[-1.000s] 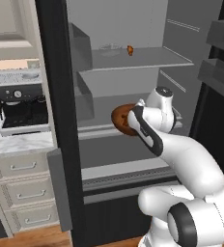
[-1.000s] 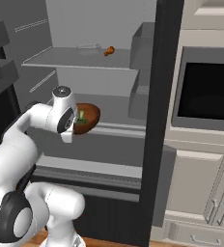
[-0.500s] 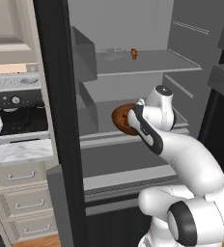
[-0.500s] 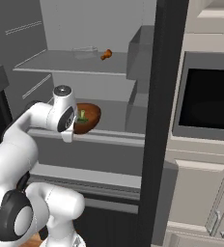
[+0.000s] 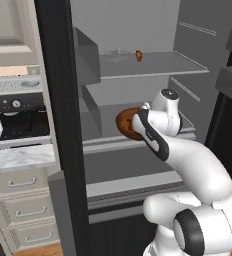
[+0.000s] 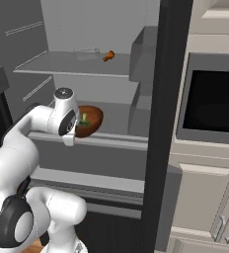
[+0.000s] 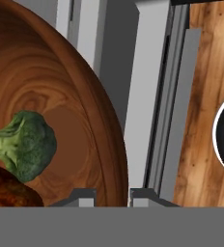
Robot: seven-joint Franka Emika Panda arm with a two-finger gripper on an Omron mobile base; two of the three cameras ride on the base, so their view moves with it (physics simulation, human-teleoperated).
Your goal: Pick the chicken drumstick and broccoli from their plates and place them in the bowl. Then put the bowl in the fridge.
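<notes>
Broccoli (image 7: 24, 144) stalk points left in bowl (image 7: 75, 96); drumstick (image 7: 7, 190) seemingly below

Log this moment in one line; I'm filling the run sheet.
stage: bowl into fridge | gripper: shut on bowl rim | bowl holds: broccoli, drumstick | fridge: open | bowl: at middle shelf

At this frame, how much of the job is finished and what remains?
Done: the green broccoli floret and the orange-brown chicken drumstick lie inside the dark reddish-brown wooden bowl. In hand: the end effector, shut on the bowl's rim, holds it at the middle shelf of the open black fridge. Left: rest the bowl on the shelf, let go and pull the arm out.
</notes>
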